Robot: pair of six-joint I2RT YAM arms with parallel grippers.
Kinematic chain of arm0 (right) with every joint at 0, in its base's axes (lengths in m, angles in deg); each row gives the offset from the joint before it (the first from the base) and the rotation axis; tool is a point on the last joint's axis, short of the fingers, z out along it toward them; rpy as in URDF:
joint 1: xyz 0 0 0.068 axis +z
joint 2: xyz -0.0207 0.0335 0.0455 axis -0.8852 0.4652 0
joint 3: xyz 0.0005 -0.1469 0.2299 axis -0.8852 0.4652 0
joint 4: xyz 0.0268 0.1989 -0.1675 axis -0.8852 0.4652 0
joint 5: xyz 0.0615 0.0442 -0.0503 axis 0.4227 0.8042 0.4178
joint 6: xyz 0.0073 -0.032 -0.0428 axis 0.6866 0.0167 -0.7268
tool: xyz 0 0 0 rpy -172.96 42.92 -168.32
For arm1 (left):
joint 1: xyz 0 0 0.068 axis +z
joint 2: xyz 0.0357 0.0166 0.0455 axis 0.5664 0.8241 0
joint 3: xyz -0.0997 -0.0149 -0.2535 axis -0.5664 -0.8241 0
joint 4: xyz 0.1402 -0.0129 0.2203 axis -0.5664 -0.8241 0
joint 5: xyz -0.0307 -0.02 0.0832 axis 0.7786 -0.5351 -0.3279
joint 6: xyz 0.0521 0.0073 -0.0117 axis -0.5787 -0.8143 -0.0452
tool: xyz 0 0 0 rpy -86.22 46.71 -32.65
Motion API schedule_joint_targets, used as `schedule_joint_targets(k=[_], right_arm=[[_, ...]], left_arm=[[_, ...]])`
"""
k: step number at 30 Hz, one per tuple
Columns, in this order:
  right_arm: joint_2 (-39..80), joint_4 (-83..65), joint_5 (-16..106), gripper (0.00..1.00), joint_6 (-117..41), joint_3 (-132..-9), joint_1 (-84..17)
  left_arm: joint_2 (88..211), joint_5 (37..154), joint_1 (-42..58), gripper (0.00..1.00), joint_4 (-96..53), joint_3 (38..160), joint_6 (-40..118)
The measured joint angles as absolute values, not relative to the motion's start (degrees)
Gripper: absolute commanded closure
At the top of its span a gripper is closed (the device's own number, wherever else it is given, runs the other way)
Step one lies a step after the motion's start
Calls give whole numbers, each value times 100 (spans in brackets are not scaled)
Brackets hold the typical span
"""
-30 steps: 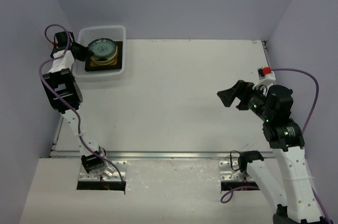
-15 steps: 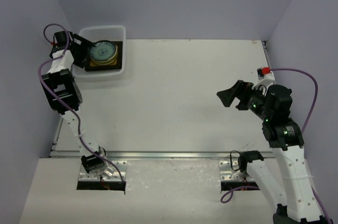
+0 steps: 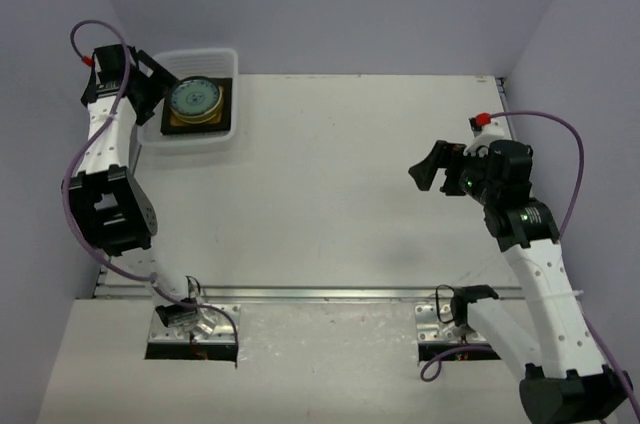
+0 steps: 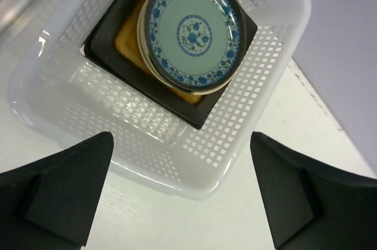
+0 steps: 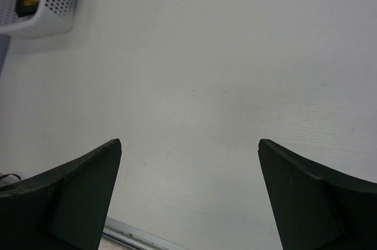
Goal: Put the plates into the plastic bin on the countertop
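The plastic bin [image 3: 192, 142] stands at the far left corner of the countertop [image 3: 330, 184]. Inside it the plates form a stack: a blue-patterned round plate [image 3: 195, 97] on top, round ones under it, and a dark square plate [image 3: 226, 120] with a mustard centre at the bottom. My left gripper [image 3: 158, 89] hovers open over the bin's left side, holding nothing. From the left wrist the blue-patterned plate [image 4: 191, 29] and the bin rim [image 4: 197, 190] lie below the gripper [image 4: 181, 137]. My right gripper [image 3: 432, 169] is open and empty above the right part of the countertop [image 5: 206, 55].
A metal rail [image 3: 330, 294] runs along the countertop's front edge. Purple walls close in the back and both sides. The right wrist view catches the bin [image 5: 50, 8] at its top left corner and the rail [image 5: 129, 233] at the bottom.
My left gripper has opened, left the blue-patterned plate on the stack, and drawn up and back to the left. The right gripper has shifted slightly down.
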State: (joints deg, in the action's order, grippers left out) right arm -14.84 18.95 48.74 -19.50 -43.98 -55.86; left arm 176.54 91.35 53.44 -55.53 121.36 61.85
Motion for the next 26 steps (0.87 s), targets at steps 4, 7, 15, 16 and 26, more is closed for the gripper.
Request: schedule_joint_targets(k=[4, 7, 15, 16, 26], right_arm=[[-663, 2083, 4374, 1, -2303, -4642, -5586], [-242, 2229, 4090, 1, -2474, -4899, -5586], [-281, 2305, 3833, 1, -2627, -5037, -5586], [-348, 2291, 3836, 1, -2649, -5016, -5586], [-1397, 1832, 3893, 1, -2773, -4338, -5586]], left_arm=[[16725, 8456, 4136, 0, -5965, 12103, 5520], [15980, 8584, 3421, 0, -6056, 11853, 5163], [13888, 8612, 3632, 0, -5729, 10327, 4429], [13598, 8703, 3623, 0, -5580, 10043, 4391], [11755, 9230, 3532, 0, -4472, 7432, 4375]])
